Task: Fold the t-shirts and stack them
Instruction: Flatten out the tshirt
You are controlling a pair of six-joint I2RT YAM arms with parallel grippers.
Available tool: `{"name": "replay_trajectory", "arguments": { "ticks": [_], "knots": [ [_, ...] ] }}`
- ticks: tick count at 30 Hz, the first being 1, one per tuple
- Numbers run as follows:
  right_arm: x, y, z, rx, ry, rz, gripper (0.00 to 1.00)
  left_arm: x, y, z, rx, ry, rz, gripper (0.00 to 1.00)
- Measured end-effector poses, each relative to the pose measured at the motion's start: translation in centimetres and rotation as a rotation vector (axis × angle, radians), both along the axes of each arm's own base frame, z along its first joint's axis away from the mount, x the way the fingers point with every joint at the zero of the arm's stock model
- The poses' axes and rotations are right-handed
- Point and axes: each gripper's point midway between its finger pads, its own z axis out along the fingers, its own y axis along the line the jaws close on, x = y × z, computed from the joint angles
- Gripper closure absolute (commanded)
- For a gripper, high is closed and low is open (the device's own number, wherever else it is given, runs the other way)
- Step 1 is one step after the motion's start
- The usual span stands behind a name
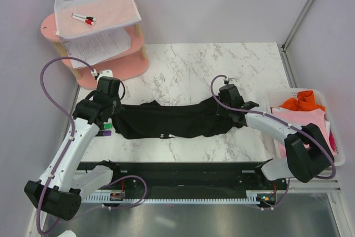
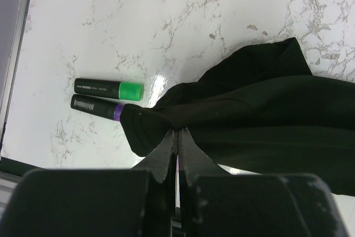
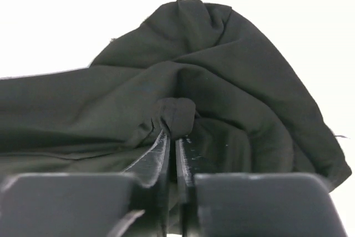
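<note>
We see the black t-shirt (image 1: pixel 166 120) stretched across the desk (image 1: pixel 188 73) from 9 to 3 o'clock, the left gripper (image 2: pixel 177 134) and right gripper (image 3: pixel 172 137) each clamped fully closed on 1 bunched end.

green marker (image 2: pixel 108 88) | purple marker (image 2: pixel 95 106) beside it | pink shelf (image 1: pixel 125 66) | paper sheets (image 1: pixel 100 45) | white basket (image 1: pixel 339 151)

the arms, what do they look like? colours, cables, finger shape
Both the left arm and the right arm have white link shells with bulky black joint housings. A thin purple cable loops loosely along each one. The left gripper and right gripper are all black, with blocky bodies and flat fingers tapering to thin tips, lightly scuffed with pale specks.
</note>
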Motion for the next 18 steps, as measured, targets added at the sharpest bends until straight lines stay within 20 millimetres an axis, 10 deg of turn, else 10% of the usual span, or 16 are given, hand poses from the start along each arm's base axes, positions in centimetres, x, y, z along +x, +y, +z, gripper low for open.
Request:
{"name": "replay_trajectory", "arguments": {
  "ticks": [7,13,18],
  "knots": [
    [0.5,-0.6,5.0,0.063,-0.168,-0.037,1.00,0.0,0.1,0.0,0.004,-0.001,0.003,0.98],
    [1.3,-1.7,14.6,0.106,-0.406,-0.063,1.00,0.6,0.4,1.9,0.018,-0.043,0.013,0.98],
    [1.8,-2.3,23.5,0.130,-0.582,-0.068,1.00,1.8,0.4,7.3,0.008,-0.180,0.007,0.98]
  ]
}}
